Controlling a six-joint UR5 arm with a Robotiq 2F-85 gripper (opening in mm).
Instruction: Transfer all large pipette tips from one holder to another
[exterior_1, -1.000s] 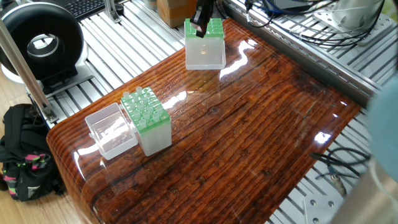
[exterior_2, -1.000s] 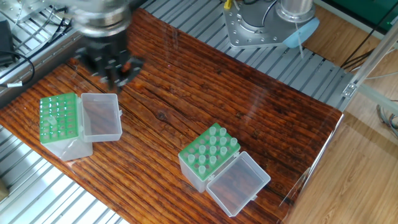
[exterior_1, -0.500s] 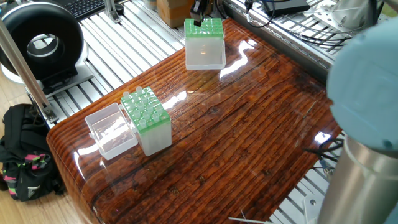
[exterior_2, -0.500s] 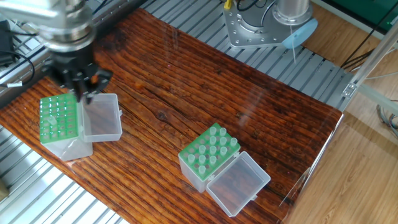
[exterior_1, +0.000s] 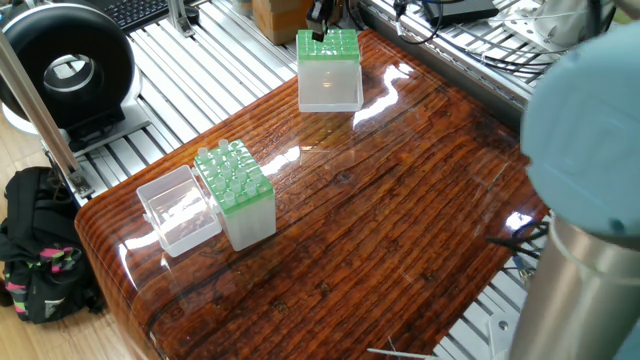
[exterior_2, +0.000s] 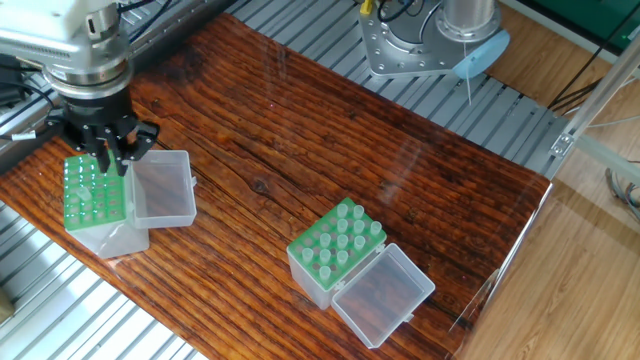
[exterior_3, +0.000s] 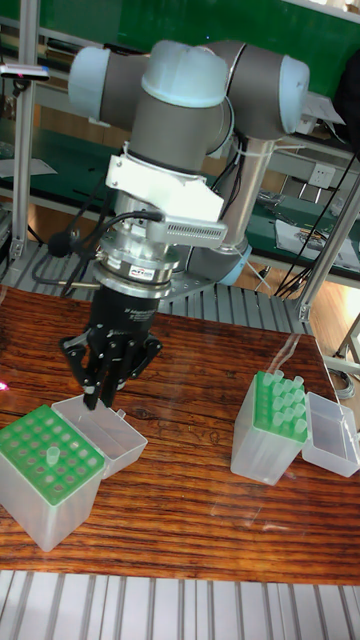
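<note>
Tool (exterior_3: 103, 398) is hovering over the source holder, fingers narrow, apparently holding nothing; picking step. Next calls for aligning over the remaining tip, then lowering.

Two high cameras looked down at my glossy brown wooden table (exterior_1: 400, 220) from opposite sides, while a low, nearer tall camera faced my grey arm (exterior_3: 190, 90) front-on.
</note>
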